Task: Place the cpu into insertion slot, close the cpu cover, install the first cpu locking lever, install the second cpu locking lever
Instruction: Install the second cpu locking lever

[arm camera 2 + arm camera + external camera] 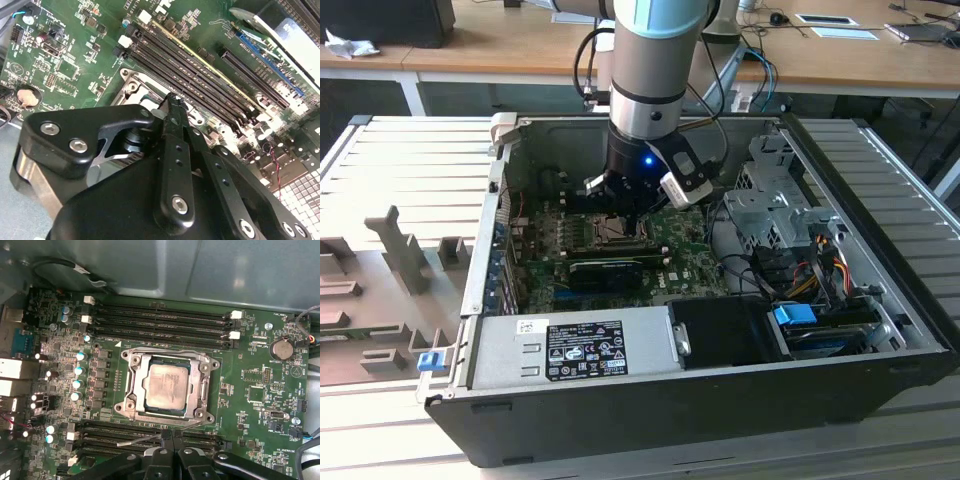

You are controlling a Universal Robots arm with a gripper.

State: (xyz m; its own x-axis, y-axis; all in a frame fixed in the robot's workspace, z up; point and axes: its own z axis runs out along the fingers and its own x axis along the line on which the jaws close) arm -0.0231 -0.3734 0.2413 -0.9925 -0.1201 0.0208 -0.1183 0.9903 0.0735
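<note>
So the cpu (166, 386) is sitting under the closed cpu cover (131, 386); the claw (172, 439), pinched narrow and empty, is working a locking lever (137, 441), needing a careful push.

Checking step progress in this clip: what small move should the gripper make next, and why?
Probably press the loose locking lever down and sideways toward its catch. In the first wrist view the cpu sits in the socket and the cpu cover appears to lie flat around it, while the lever's thin arm sticks out unlatched beside the shut gripper.
</note>
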